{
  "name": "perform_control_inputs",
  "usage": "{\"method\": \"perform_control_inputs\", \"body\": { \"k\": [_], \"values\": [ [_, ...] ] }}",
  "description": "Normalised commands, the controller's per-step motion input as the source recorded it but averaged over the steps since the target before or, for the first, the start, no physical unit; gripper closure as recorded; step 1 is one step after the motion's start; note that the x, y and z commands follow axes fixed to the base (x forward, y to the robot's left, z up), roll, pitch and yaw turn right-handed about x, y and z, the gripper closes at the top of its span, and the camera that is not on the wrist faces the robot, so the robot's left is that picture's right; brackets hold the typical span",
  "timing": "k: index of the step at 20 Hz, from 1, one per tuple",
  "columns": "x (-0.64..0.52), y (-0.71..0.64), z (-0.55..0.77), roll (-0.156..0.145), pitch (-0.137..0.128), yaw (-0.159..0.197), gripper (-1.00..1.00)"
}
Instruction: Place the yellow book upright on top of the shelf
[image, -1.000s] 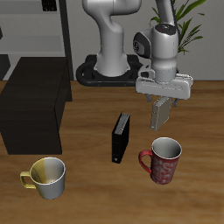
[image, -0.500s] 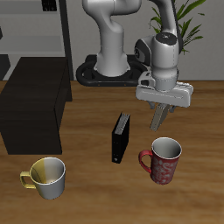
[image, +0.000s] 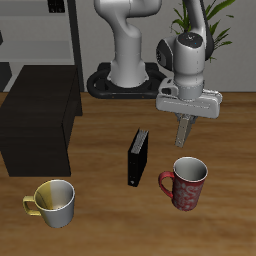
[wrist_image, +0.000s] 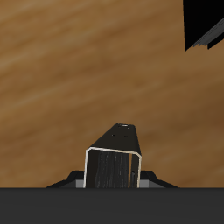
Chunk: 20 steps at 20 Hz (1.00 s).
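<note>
My gripper (image: 186, 120) hangs above the table behind the red mug and is shut on the yellow book (image: 186, 133). The book is thin and grey-tan, hangs upright below the fingers, and shows edge-on in the exterior view. In the wrist view the book (wrist_image: 114, 164) fills the space between the fingers, with bare wood below it. The shelf (image: 38, 118) is a large low black cabinet with a flat top, standing well away across the table from the gripper.
A black book (image: 137, 157) stands upright on the table between the shelf and the gripper. A red mug (image: 185, 183) stands just in front of the gripper. A yellow and white mug (image: 55, 201) stands near the front edge, before the shelf. A black shape (wrist_image: 206, 22) shows in the wrist view.
The gripper has closed on the yellow book, which has turned between the fingers. The book's broad face showed before; now it shows edge-on. Nothing else has moved.
</note>
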Motion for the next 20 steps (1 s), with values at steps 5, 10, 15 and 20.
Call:
{"method": "perform_control_inputs", "body": {
  "k": [5, 10, 15, 20],
  "values": [
    [-0.06, -0.16, 0.36, 0.024, 0.001, 0.058, 1.00],
    [-0.06, -0.37, 0.76, 0.056, -0.002, 0.110, 1.00],
    [-0.03, -0.22, 0.42, 0.028, 0.005, 0.115, 1.00],
    [0.01, -0.41, 0.65, 0.077, 0.071, 0.116, 1.00]
  ]
}}
